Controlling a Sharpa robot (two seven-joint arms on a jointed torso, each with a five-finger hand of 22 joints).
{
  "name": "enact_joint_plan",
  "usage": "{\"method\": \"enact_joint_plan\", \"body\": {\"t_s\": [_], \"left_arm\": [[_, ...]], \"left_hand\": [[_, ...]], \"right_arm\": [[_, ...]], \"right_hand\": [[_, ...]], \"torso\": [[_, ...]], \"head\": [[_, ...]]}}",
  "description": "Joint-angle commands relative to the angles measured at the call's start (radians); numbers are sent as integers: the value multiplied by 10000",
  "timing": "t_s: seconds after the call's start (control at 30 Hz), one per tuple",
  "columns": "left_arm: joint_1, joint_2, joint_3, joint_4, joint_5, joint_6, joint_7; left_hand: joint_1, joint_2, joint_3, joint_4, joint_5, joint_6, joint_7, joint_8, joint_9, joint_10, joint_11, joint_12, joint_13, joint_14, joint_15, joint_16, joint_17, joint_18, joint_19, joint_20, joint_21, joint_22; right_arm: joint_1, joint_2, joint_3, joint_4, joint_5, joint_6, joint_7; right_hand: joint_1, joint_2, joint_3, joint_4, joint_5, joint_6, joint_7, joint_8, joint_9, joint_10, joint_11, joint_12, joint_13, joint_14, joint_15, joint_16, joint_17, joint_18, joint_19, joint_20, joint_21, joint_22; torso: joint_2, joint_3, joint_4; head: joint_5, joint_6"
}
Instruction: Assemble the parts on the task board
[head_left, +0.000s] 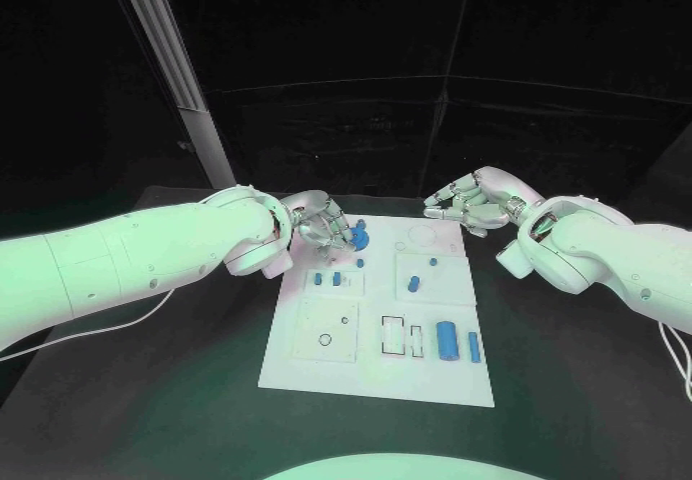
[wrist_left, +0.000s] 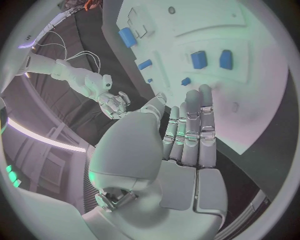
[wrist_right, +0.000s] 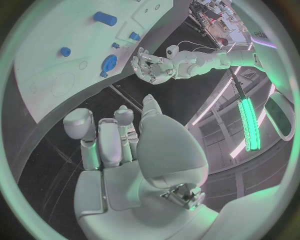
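The black table (head_left: 173, 360) carries the white task board (head_left: 378, 372), lying lengthwise away from the robot. Both white arms reach to its far end.

The left hand (head_left: 315, 226) hangs over the board's far left corner. In its wrist view the fingers (wrist_left: 190, 125) lie straight and close together, tips toward the board, with nothing between them; in the head view they look loosely curled beside a round blue part (head_left: 356, 238), and I cannot tell whether they touch it. The right hand (head_left: 473, 203) hovers just beyond the far right corner, off the board, fingers (wrist_right: 100, 142) bent inward and empty.

Smaller blue parts are spread across the board: two cylinders (head_left: 459, 343) lying flat near the right edge toward the robot, two short pieces (head_left: 414, 283) in the middle right panel, and little ones (head_left: 330, 279) on the left panel.

My guess is that the round part is the one being worked. To do it well, the left hand should settle squarely above it, take it from opposite sides, and keep it level, while the right hand waits off the board, out of the way.
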Motion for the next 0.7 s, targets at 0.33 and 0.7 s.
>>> {"method": "enact_joint_plan", "body": {"t_s": [0.33, 0.7], "left_arm": [[-103, 907, -314, -753, -4156, -622, 1920], [-294, 1433, -363, -1396, -5740, -105, 1407]], "left_hand": [[105, -823, 730, -712, 16, 1288, -248, -1472, -1515, 983, -232, -1519, -2039, 2614, -332, 3692, 2620, 108, 2018, -362, 1128, 510], [-170, -956, 815, -885, 3, 1906, -410, -2091, -2035, 1436, -374, -2090, -2800, 3714, -470, 6140, 5022, -356, 3340, -531, 4535, 3769]], "right_arm": [[18, 71, 5, -13, -15, -38, 106], [18, 132, 5, -35, -15, -24, 116]], "right_hand": [[-46, 61, -61, -16, 64, -81, 11, 58, 15, -67, -17, -10, -1, 275, -5, -37, 13, 123, -47, -4, -39, -6], [-43, 64, -62, -16, 70, -82, 11, 58, 15, -62, -17, 1, 9, 277, -5, -34, 20, 123, -45, -4, -38, -2]], "torso": [[3, 8, -17], [2, 16, -15]], "head": [[-66, 25], [-82, -16]]}}
